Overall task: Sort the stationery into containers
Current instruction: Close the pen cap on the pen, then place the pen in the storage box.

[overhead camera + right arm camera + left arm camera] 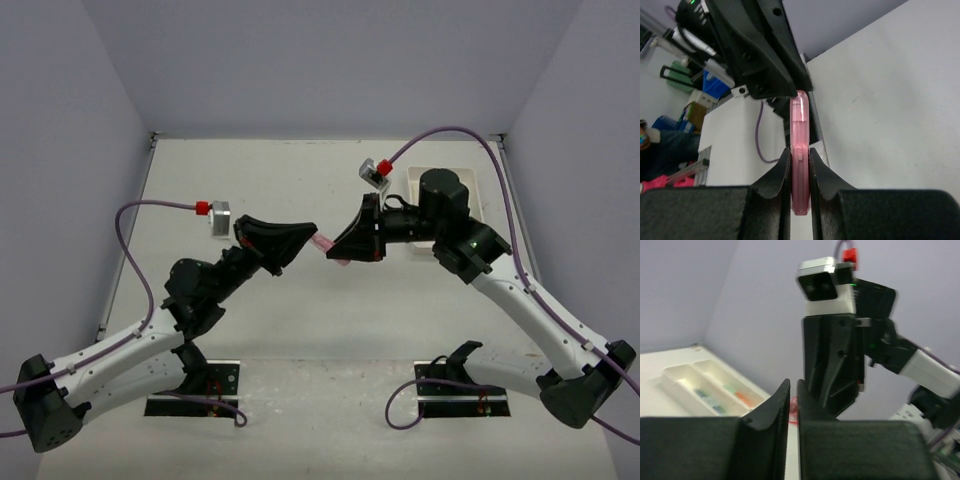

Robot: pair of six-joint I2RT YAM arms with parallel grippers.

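2 robot arms (120,352), 1 white tray (685,376), 1 pink pen (800,165).

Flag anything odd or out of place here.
The translucent pink plastic pen hangs in mid-air, clamped in the right gripper, its far end at the left gripper, away from the white plastic tray. Nothing looks spilled or damaged.

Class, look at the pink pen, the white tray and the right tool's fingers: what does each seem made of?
Pink pen: likely translucent plastic, glossy; light shows through its body.
White tray: probably moulded plastic, smooth, with thin walls.
Fingers of the right tool: black, matte, seemingly hard plastic; the look leaves rubber open.
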